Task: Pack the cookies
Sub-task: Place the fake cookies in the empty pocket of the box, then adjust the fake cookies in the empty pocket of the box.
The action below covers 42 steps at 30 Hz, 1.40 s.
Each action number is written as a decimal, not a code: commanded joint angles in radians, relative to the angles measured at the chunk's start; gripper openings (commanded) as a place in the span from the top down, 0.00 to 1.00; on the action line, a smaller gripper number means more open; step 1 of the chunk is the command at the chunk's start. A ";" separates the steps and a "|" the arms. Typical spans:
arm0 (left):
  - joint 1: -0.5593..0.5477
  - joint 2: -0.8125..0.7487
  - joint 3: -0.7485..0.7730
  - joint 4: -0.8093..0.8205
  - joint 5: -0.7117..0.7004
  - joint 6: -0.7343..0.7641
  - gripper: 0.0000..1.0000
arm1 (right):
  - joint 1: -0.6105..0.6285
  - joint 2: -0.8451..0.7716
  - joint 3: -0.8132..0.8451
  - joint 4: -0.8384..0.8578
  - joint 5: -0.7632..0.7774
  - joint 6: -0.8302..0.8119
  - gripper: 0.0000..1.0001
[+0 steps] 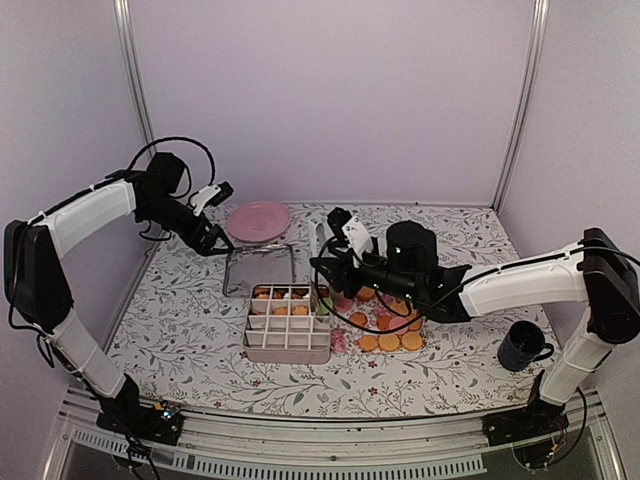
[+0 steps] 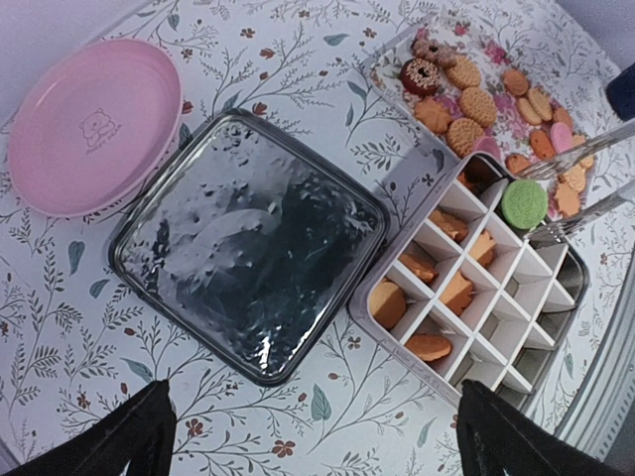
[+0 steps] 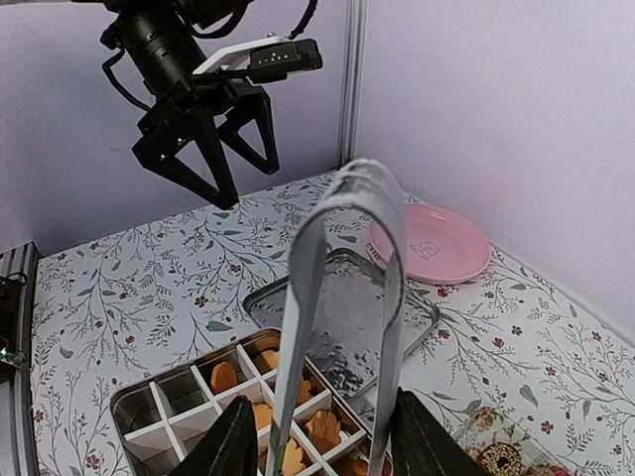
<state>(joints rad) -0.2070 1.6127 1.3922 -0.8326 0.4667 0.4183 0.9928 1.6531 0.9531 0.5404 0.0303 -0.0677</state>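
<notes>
The left gripper hangs spread wide and empty, high over the plate and the lid. The lid lies off the tin, just beside it. Several of the tin's cells hold orange cookies, and the rows nearer the arms look bare. More cookies lie loose on the tray just beside the tin. The right gripper presses its fingers on the tongs, whose tips flank a green cookie over a cell at the tin's edge.

The step in hand looks like dropping that cookie in. Next the tongs would need to ease apart, lift clear and go back to the tray. Whether the cookie rests in the cell or hangs pinched cannot be told, and the right wrist view cuts the tips off. The mug stands well apart at the right.
</notes>
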 commanded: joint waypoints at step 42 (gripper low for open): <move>-0.001 0.012 0.001 0.002 0.074 0.009 0.01 | -0.047 -0.213 -0.082 0.075 0.016 0.111 0.77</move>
<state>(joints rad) -0.2073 1.6127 1.3922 -0.8318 0.4999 0.4183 0.9539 1.4883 0.8749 0.5922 0.0498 0.0189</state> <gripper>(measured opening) 0.992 0.249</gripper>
